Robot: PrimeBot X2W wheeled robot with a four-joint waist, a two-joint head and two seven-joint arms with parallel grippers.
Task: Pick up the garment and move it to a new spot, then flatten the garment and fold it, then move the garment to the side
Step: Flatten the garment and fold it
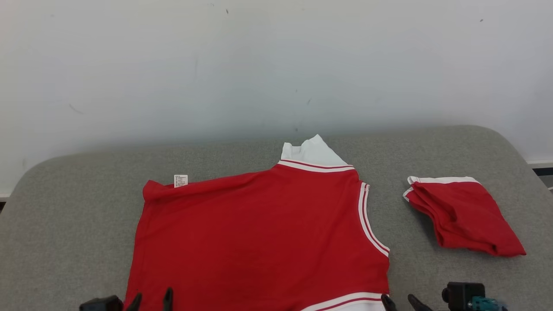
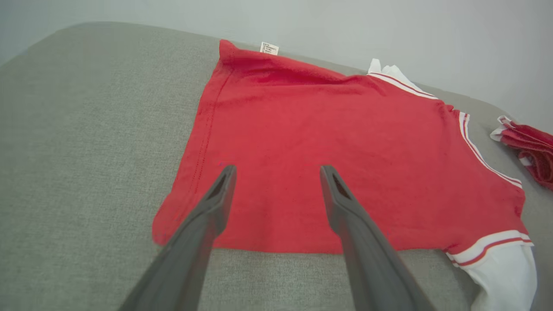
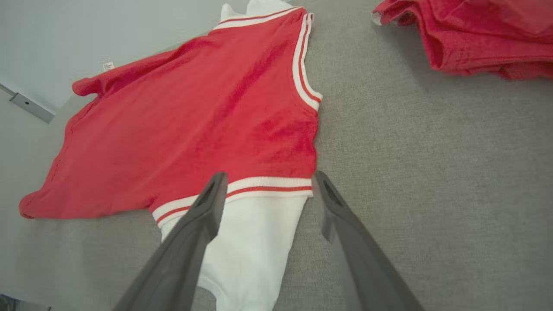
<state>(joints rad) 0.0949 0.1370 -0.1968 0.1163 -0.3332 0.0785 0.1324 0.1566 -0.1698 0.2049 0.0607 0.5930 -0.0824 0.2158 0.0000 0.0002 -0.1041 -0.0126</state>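
We see left tool (image 2: 277,172) and right tool (image 3: 268,179) both wide open, empty, hovering at the near edge of the red white-sleeved shirt (image 1: 259,233) spread on the counter (image 1: 65,207); uneven pinches could bunch it.

Worktop (image 1: 65,207): grey woven covering, rounded far corners, evenly lit, soft shadows. Behind the worktop: plain pale wall (image 1: 276,65), matt, with a few small dark specks (image 1: 227,11). Past the worktop's far right corner: a pale strip (image 1: 540,163) low on the wall, possibly skirting.
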